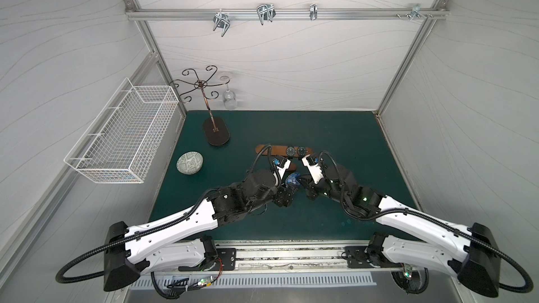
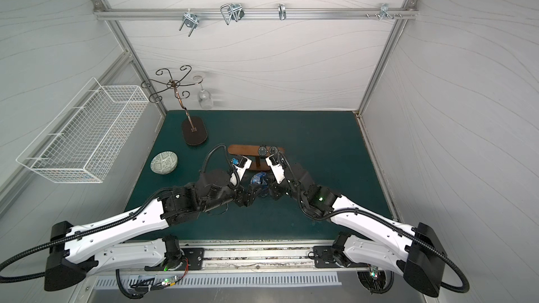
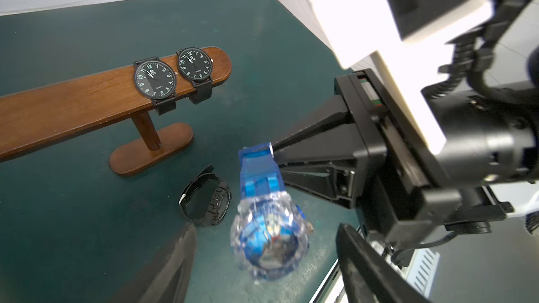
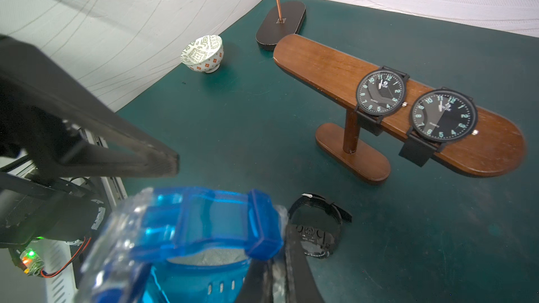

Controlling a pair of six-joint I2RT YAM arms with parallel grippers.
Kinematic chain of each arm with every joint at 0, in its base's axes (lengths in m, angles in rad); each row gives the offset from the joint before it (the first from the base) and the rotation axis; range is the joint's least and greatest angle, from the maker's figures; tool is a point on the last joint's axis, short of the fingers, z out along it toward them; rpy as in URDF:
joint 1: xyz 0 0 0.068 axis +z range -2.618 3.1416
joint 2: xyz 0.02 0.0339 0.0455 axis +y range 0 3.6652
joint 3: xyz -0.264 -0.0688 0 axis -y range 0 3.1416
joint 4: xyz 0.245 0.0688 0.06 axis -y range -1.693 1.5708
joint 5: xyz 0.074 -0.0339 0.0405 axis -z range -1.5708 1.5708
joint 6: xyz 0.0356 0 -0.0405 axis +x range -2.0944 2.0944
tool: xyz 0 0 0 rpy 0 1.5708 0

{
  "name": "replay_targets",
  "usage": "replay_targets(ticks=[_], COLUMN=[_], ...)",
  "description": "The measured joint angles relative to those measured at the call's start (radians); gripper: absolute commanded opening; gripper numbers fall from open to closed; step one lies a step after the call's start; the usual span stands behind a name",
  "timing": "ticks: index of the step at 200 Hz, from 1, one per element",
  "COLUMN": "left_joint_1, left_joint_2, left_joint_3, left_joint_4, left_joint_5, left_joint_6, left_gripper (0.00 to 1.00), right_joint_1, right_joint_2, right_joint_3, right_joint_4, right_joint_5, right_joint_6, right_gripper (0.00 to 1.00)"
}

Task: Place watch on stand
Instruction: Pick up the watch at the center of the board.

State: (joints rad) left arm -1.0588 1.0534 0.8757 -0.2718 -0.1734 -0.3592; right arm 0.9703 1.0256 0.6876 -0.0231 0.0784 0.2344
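Between my two grippers: blue watch (image 4: 210, 220), near the base of the stand (image 3: 87, 94), not on it.
My right gripper (image 3: 275, 153): jaws clamped on its blue strap.
My left gripper (image 3: 264, 230): jaws apart, one on each side of the watch case.
On the crossbar: two black watches (image 3: 154, 78).

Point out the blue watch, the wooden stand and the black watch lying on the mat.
blue watch (image 3: 267, 237): left wrist view, on its clear case.
wooden stand (image 3: 73, 106): left wrist view, bare crossbar.
black watch on the mat (image 3: 217, 204): left wrist view, its case.
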Motion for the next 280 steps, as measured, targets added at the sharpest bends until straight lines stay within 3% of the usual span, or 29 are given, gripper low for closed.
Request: replay_targets(ticks=[93,188,231,280], left_joint_1=[0.007,0.021,0.024,0.031], left_joint_2=[0.02,0.059,0.069,0.051], left_joint_3=[0.006,0.012,0.012,0.012], left_joint_4=[0.001,0.0,0.0,0.0], left_joint_5=[-0.028,-0.003,0.008,0.005], left_joint_6=[-0.018,-0.044,-0.049,-0.049], left_gripper=[0.65,0.68,0.63,0.68], right_joint_1=[0.008,0.01,0.01,0.01], right_joint_2=[0.004,0.005,0.005,0.005], right_joint_3=[0.0,0.0,0.0,0.0], right_joint_4=[0.0,0.004,0.007,0.007], right_joint_5=[0.011,0.015,0.016,0.015], right_joint_6=[-0.008,-0.019,-0.023,-0.023], right_gripper=[0.0,0.0,0.0,0.0])
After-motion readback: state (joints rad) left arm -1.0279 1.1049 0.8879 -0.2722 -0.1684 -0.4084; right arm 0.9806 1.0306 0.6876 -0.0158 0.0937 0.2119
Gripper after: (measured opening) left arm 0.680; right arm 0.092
